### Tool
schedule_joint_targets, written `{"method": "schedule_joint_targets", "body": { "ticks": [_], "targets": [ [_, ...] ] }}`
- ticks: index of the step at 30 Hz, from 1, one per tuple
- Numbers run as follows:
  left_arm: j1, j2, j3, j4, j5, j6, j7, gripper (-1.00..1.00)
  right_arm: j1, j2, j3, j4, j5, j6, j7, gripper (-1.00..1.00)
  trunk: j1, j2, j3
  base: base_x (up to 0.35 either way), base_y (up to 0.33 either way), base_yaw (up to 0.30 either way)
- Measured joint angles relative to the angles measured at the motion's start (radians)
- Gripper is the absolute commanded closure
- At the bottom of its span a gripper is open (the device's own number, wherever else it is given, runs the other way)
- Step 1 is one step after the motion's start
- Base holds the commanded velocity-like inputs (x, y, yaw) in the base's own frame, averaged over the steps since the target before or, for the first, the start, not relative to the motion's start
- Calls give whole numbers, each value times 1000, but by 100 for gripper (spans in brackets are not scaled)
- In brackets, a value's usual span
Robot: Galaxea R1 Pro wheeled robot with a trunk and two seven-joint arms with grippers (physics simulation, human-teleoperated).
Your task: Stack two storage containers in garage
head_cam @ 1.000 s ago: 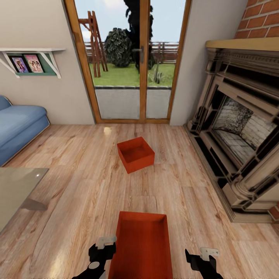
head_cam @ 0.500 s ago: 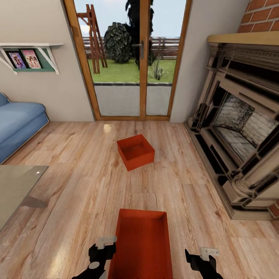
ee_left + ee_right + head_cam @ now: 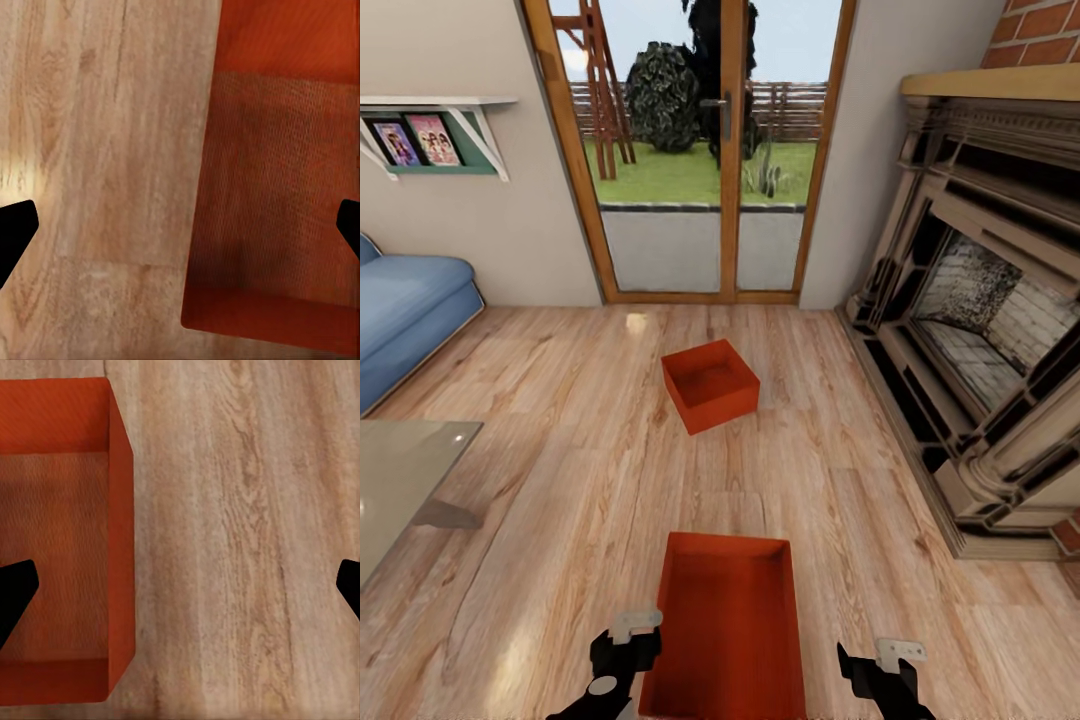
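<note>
Two orange-red storage containers stand open-topped on the light wood plank floor of the living room. The near container lies right in front of me, between my arms; the far container sits turned at an angle toward the glass doors. My left gripper hovers beside the near container's left wall and my right gripper hovers over its right wall. Looking down, the left gripper is open over the container's wall edge. The right gripper is open over the container's right wall and the planks beside it.
A brick fireplace with a stepped hearth runs along the right. A blue sofa and a glass table stand at the left. Wood-framed glass doors close the far wall, and a wall shelf holds pictures.
The whole picture has shifted a little, so the camera has moved. Both containers rest where they were on the planks, and both grippers hold the same pose, open.
</note>
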Motion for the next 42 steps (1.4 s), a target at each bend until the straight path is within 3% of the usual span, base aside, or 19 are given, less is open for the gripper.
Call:
{"method": "schedule_joint_targets", "body": {
  "ticks": [5,12,28,42],
  "targets": [
    [0,2,0,0,0,1,-83,-100,0,0,0,0,0,0,0,-100,0,0,-8,0,0,0],
    [0,3,1,0,1,0,-94,-100,0,0,0,0,0,0,0,-100,0,0,-19,0,0,0],
    [0,3,4,-1,4,0,-87,-100,0,0,-1,0,0,-3,0,-100,61,-112,-95,0,0,0],
    [0,3,4,-1,4,0,-87,-100,0,0,-2,0,-1,-3,0,-100,115,-210,-141,0,0,0]
  ]
}}
